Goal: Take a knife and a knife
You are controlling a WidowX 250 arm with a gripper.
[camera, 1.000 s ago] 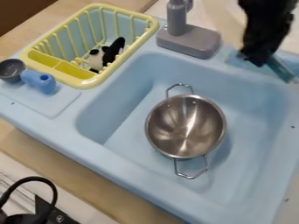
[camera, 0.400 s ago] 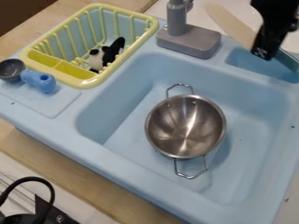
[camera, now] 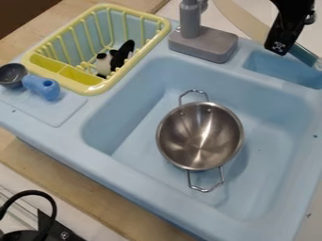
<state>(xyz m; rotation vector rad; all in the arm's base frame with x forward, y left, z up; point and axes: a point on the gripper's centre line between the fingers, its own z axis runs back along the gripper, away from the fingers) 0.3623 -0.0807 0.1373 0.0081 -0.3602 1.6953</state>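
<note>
Knife (camera: 241, 20) lay aslant behind the black gripper (camera: 277, 47), above the back right corner of the sink (camera: 144, 188), its pale blade running toward the upper left and its teal handle (camera: 305, 55) toward the lower right. The claw looked closed on it near where blade met handle, as far as one could fairly judge with the gap between the fingers hidden. It was probably light, stiff plastic, hard to damage but smooth enough to swivel if pinched off balance. The start of the handle seemed the best place to take hold, since the long blade would otherwise tip the load. Just beneath the handle was the small side basin (camera: 283, 70), and to the left stood the grey tap (camera: 204, 43), which the blade might have knocked on a low swing. Farther out, a steel pot (camera: 200, 136) sat upright in the main bowl, its two wire handles sticking out from opposite sides of the rim. Beyond the tap was the yellow dish rack (camera: 94, 89), holding a black and white toy (camera: 104, 63).
</note>
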